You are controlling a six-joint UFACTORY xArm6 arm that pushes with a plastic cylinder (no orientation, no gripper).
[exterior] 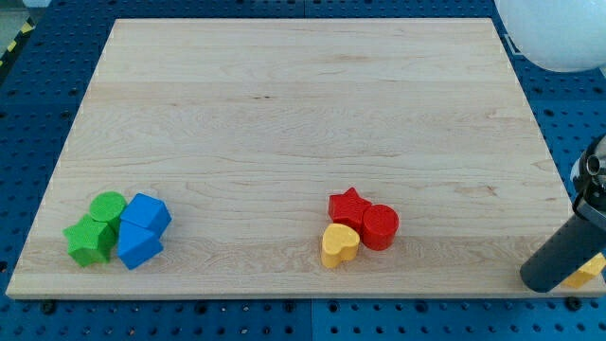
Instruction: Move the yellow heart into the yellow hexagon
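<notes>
Camera view, board: wooden board [303, 123] on a blue pegboard table [28, 114], most of its surface bare.
Camera view, yellow heart: yellow heart [339, 245] near the view's bottom, a little right of centre, lying flat.
Camera view, heart's neighbours: red star [347, 206] touching the heart from above; red cylinder [381, 226] touching or just beside the heart on its right.
Camera view, yellow hexagon: yellow block [583, 273] at the view's bottom right edge, largely hidden behind the rod; shape not legible, judged to be the yellow hexagon.
Camera view, rod: dark rod [563, 254] slanting down at the view's bottom right; my tip in view over the board's bottom right corner, just left of the yellow block.
Camera view, tool state: no jaws fitted, nothing held; plain pushing rod only, so open or closed does not apply.
Camera view, other blocks: green cylinder [107, 206], green block [91, 240] and two blue blocks [146, 214] [138, 245] clustered at the view's bottom left, well apart from the work.
Step in hand, judged: approach not yet made; heart untouched.
Method advised: bring tip round to the heart's left side, below the red star, then push straight towards the view's right along the bottom edge.
Risk: red cylinder sits in the path; likely dragged along unless heart is first nudged downward clear of it.
Risk: bottom edge of board close; keep push level.
</notes>
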